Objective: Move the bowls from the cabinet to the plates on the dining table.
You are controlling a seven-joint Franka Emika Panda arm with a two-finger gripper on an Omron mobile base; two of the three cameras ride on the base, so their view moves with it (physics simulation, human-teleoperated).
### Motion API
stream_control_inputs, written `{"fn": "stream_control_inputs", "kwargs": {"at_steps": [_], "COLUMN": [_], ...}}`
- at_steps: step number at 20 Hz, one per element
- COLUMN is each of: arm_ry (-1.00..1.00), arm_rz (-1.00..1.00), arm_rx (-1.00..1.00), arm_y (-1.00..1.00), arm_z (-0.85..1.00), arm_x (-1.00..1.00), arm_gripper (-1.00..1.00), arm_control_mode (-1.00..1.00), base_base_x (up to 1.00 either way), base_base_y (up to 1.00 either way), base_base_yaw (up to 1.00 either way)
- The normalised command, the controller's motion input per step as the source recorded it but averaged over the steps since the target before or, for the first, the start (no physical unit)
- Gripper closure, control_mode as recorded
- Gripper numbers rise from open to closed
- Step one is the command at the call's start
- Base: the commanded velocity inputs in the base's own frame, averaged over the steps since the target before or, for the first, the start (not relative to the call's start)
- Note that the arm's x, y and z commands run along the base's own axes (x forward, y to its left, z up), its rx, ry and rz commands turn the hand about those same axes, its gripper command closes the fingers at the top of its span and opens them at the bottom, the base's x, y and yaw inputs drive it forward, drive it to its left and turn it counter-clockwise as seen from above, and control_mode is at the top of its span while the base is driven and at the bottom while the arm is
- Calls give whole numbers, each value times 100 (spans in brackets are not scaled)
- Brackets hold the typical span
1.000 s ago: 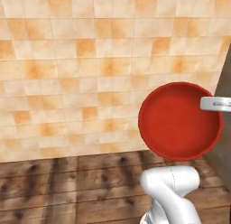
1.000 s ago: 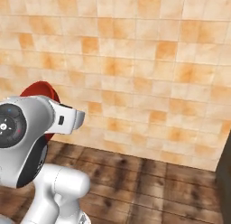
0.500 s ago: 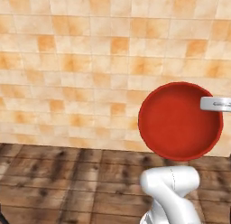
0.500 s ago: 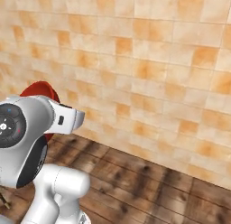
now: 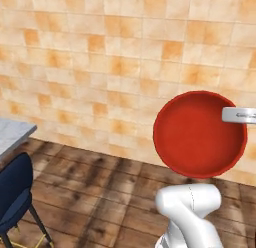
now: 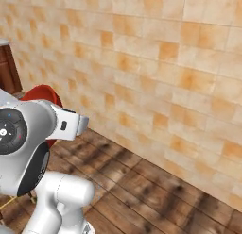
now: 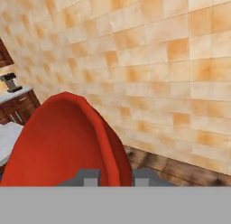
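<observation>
The red bowl [image 5: 199,134] is up in the air, held by the robot's claw [image 7: 110,178]. In the hand view the two dark finger tips sit on either side of the bowl's rim, so the claw is pinching the rim tight. The bowl is tipped on its side. In the left base view its round open inside faces the camera, just above the white arm [image 5: 192,212]. In the right base view a bit of the red bowl [image 6: 41,94] peeks out behind the arm's big white joint. Behind the bowl is a wall of orange and cream tiles [image 5: 100,67]. Below is a dark wooden floor [image 6: 156,195]. At the left edge of the left base view there is a corner of the marble dining table [image 5: 11,133], with a blue stool [image 5: 15,197] just beside it. The bowl is well apart from the table.
</observation>
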Motion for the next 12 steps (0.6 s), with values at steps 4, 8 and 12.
{"fn": "stream_control_inputs", "kwargs": {"at_steps": [4,8,12], "arm_ry": [0,0,0], "arm_rz": [0,0,0], "arm_rx": [0,0,0], "arm_y": [0,0,0], "arm_z": [0,0,0], "arm_x": [0,0,0], "arm_gripper": [100,100,100], "arm_control_mode": [100,100,100], "base_base_x": [8,5,6], "base_base_y": [0,0,0], "base_base_yaw": [41,41,40]}}
